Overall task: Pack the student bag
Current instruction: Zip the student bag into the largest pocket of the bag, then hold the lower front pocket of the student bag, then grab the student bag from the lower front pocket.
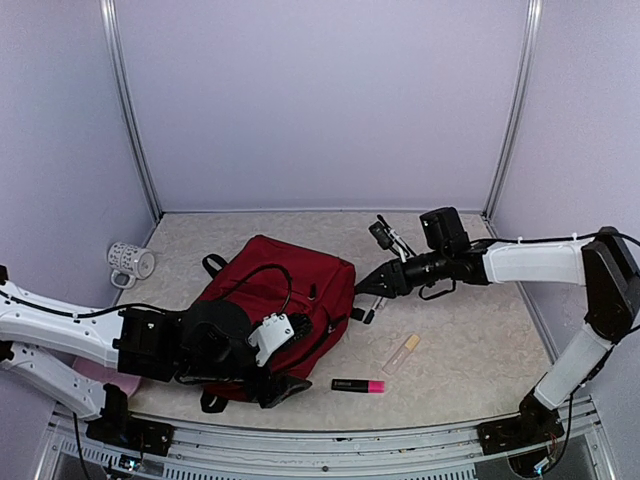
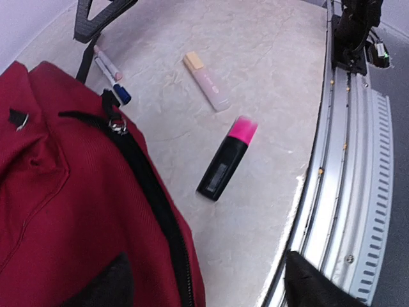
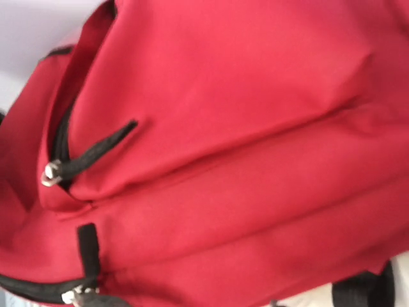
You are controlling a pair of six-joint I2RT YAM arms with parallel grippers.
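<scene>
the student bag (image 1: 290, 290) lay flat on the middle of the bench (image 1: 470, 340), long axis near-left to far-right, my left tool (image 1: 285, 388) at its near edge and my right tool (image 1: 372, 283) at its right side, though i couldn't tell how open either stood or whether it held anything.

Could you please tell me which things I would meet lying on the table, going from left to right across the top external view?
First the pink plate → white patterned mug → dark red student bag → black and pink highlighter → pale peach tube.
</scene>
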